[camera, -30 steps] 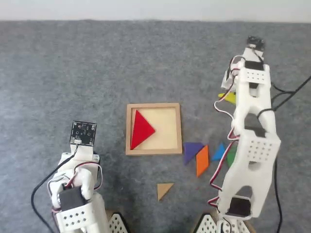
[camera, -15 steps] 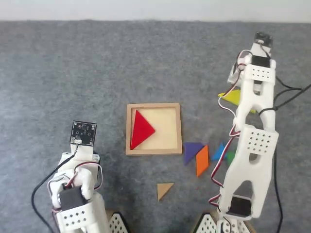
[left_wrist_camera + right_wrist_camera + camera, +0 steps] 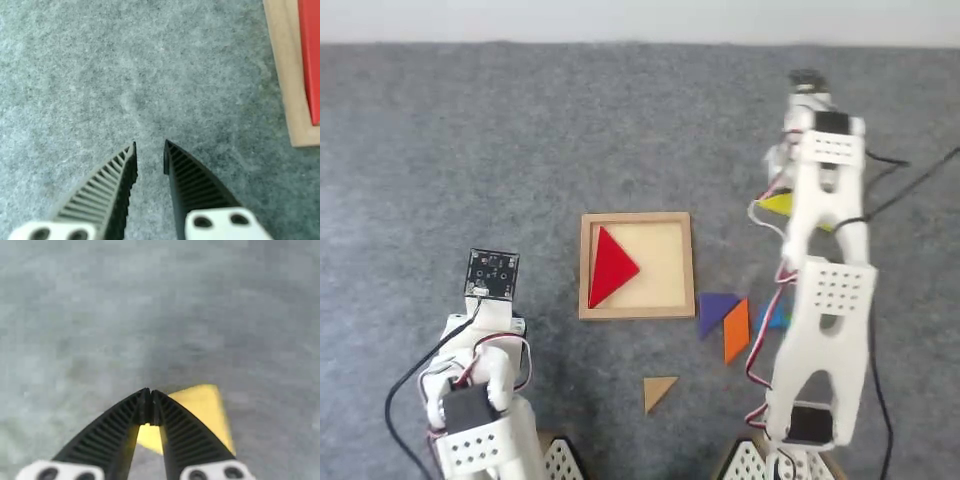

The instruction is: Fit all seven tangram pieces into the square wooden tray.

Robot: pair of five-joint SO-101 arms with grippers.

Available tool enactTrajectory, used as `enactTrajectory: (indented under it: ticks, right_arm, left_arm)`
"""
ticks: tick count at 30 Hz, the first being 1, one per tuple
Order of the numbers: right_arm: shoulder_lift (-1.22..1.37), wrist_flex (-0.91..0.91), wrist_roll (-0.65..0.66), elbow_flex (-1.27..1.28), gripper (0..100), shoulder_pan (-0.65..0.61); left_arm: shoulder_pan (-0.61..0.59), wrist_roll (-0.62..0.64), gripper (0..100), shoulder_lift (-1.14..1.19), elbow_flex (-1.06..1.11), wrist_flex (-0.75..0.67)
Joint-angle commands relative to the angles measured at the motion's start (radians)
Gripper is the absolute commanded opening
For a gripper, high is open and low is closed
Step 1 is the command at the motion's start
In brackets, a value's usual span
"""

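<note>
- Tray [image 3: 636,217]: on the tabletop [image 3: 470,130]. It holds one red triangle [image 3: 610,267] set against its left wall, probably to leave room for the rest.
- Right claw [image 3: 149,392]: well right of the tray. Its tips are pressed together at the yellow piece [image 3: 200,405], likely to fetch it; an actual pinch is hard to confirm.
- Left claw [image 3: 150,145]: slightly parted and empty, beside the tray's corner, seemingly idle.
- Purple piece [image 3: 716,310], orange piece [image 3: 736,330], tan piece [image 3: 658,392]: loose near the tray.
- Blue piece [image 3: 773,318]: partly hidden behind the right arm.

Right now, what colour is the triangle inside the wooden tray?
The triangle is red, clearest in the high view.
</note>
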Motion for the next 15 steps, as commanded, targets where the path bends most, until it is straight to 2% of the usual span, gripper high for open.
enactTrajectory:
  ticks: [1, 5, 10, 15]
  right_arm:
    - [-0.008, 0.087, 0.204, -0.031, 0.8, -0.105]
    - [-0.018, 0.166, 0.292, -0.034, 0.8, -0.116]
    - [-0.018, 0.338, 0.519, -0.034, 0.9, -0.114]
    - [-0.113, 0.363, 0.548, -0.003, 0.7, -0.053]
  left_arm:
    - [0.003, 0.006, 9, -0.011, -0.008, 0.008]
    - [0.003, 0.006, 9, -0.011, -0.008, 0.008]
    - [0.003, 0.006, 9, -0.011, -0.008, 0.008]
    - [0.003, 0.006, 9, -0.011, -0.008, 0.008]
